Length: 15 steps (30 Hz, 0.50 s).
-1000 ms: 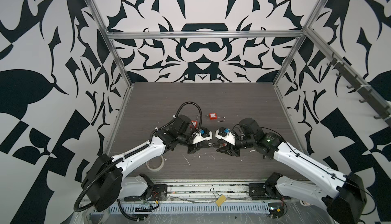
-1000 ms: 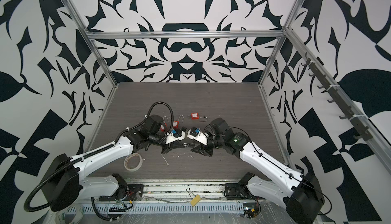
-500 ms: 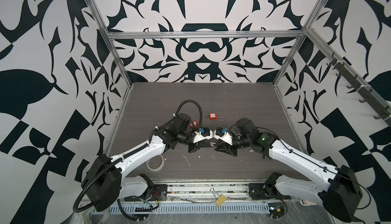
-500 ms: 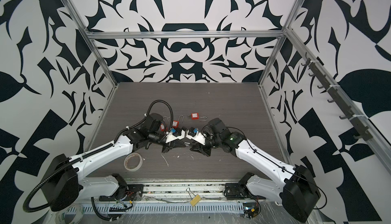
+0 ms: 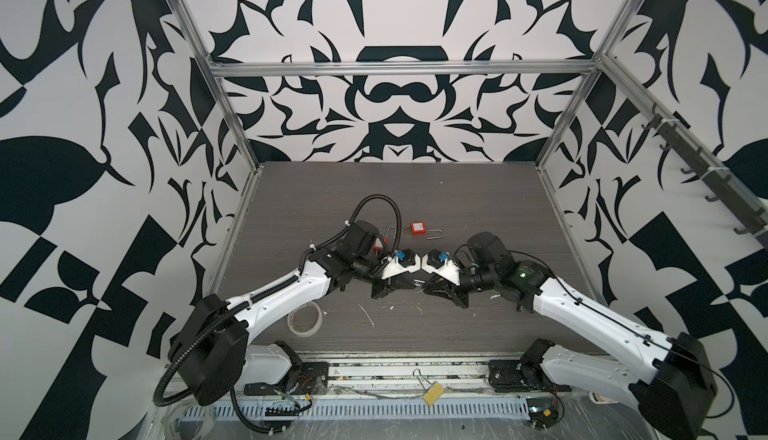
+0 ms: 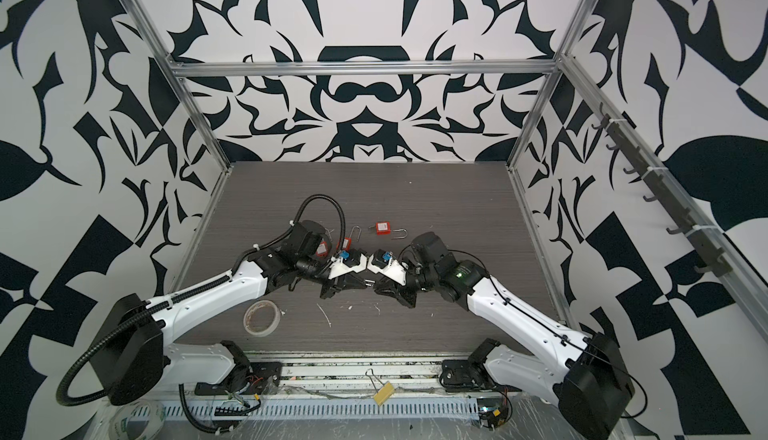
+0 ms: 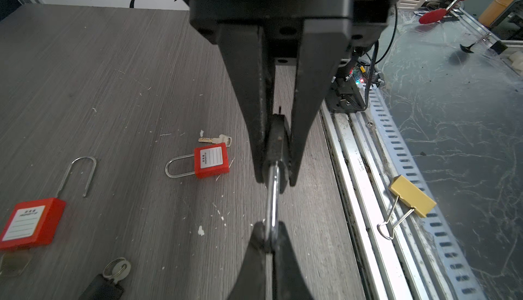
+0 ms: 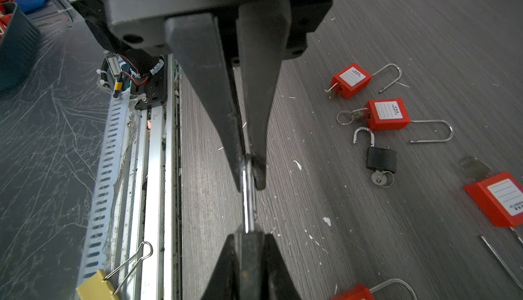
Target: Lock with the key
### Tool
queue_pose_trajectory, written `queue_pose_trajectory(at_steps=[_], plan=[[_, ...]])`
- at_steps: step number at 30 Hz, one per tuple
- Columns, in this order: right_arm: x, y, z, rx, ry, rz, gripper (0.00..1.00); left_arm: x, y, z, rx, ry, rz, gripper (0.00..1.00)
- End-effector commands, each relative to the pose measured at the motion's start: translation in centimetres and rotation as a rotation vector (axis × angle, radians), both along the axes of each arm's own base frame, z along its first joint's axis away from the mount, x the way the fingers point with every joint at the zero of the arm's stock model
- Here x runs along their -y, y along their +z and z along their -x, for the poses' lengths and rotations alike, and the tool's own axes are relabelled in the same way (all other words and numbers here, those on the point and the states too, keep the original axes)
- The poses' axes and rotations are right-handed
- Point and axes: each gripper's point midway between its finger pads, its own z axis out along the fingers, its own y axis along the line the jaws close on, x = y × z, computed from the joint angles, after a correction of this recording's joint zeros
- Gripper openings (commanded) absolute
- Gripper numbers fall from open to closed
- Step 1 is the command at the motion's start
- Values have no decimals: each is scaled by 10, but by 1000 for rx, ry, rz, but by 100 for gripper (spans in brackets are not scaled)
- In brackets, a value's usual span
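Left wrist: padlock (image 7: 278,140) clamped inside left hand (image 7: 276,182).

My left gripper (image 7: 273,176): clamped tight, pointing inward.
My right gripper (image 8: 250,181): pinched together, tip-to-tip with it.
My left arm (image 5: 282,299), right arm (image 5: 582,313): low, converging.

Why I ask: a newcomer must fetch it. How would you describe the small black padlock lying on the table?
Start at the grey wood-grain table and find the scatter of red padlocks in the right wrist view. Lying among them is the black padlock. Of these, it alone has a black body, smaller than theirs, with its shackle swung open and a ringed key in its base.
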Motion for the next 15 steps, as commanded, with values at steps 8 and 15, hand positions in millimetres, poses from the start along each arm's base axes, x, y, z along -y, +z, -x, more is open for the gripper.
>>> queue_pose_trajectory(at_steps=[8,15], plan=[[-3,22,-1,38,10,-40,7,-5,22,6,66,-14,63,41],[-5,25,-1,21,15,-43,5,-4,27,5,85,-4,90,41]])
